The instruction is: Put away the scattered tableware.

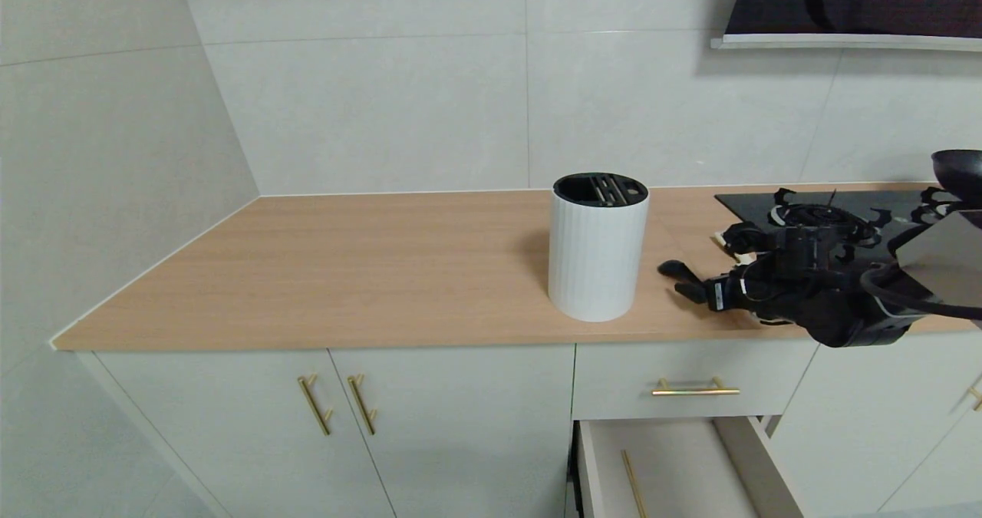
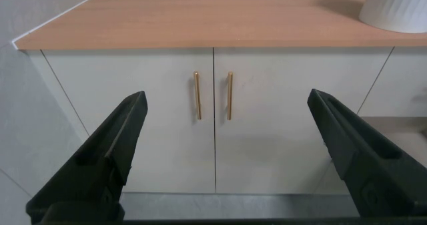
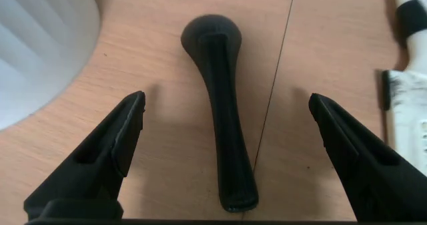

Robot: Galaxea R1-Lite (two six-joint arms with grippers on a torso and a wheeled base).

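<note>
Inspecting the right gripper: its fingers stand spread wide and hold nothing, one on each side of a black handle that lies flat on the wooden counter, directly between them.

Risks noted:
- The handle is slim, tapers toward a rounded knob at the far end from the wrist, and looks smooth. A squeeze on the taper could, in my judgement, push it forward out of the grip.
- It lies flat on the board, so fingers brought too low would scrape the counter. Too high, and they would catch only its upper edge.
- The near end stops short of the wrist and can be seen. If it is heavy, the piece may pivot on lifting.
- The white ribbed holder stands just ahead of the fingertips, off to one side. A careless lift or swing toward its slotted top could knock it.
- A white-and-black utensil lies near the outside of the other finger and could be nudged.

Pose: the right arm lies low over the counter, wrist roughly level, fingers pointing toward the holder. The left gripper hangs below counter height, fingers likewise spread and empty, facing the cabinet doors well ahead of it.
</note>
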